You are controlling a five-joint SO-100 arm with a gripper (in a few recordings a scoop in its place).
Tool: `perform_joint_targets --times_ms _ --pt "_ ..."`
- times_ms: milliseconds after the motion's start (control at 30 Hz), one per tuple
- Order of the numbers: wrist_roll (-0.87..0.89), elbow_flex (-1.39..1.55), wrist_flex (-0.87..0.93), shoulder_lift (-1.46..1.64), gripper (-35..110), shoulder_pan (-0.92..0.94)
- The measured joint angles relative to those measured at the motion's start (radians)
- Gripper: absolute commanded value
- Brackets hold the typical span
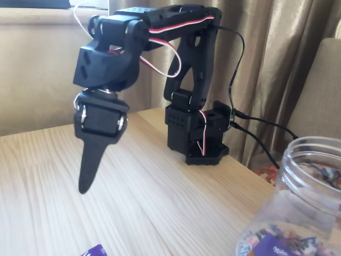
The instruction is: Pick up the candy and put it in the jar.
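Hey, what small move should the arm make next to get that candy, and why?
Probably lower the gripper toward the candy at the picture's bottom edge: it hangs above the table, holding nothing visible, and the candy still lies outside the jar.

The fixed view stands low, close over the near edge of the surface (160, 202), and looks across it and slightly downward toward the curtained wall behind the arm. It sits near enough that the tool (88, 173) hangs large in the left half of the picture, with the arm's base (198, 136) farther back and to the tool's right. The jar (298, 213) stands nearest the lens, right of the tool and cut off by the lower right corner; the candy (96, 250) lies below the tool at the bottom edge.
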Motion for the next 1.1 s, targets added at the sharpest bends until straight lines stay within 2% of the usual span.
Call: perform_joint_targets --times_ms 200,300,433,533,600,733,933,1100 --pt "-0.020 -0.041 0.066 -0.067 19 -0.026" --pt "-0.048 -0.176 0.186 -0.196 25 -0.035" --pt "-0.143 -0.483 0.445 -0.426 45 -0.032" --pt "-0.149 -0.652 0.561 -0.526 42 -0.017" --pt "-0.146 -0.638 0.543 -0.491 40 -0.003" --pt "-0.210 -0.609 0.505 -0.448 49 0.003" --pt "-0.232 -0.611 0.459 -0.448 43 -0.046" --pt "-0.207 -0.607 0.387 -0.448 43 -0.107"
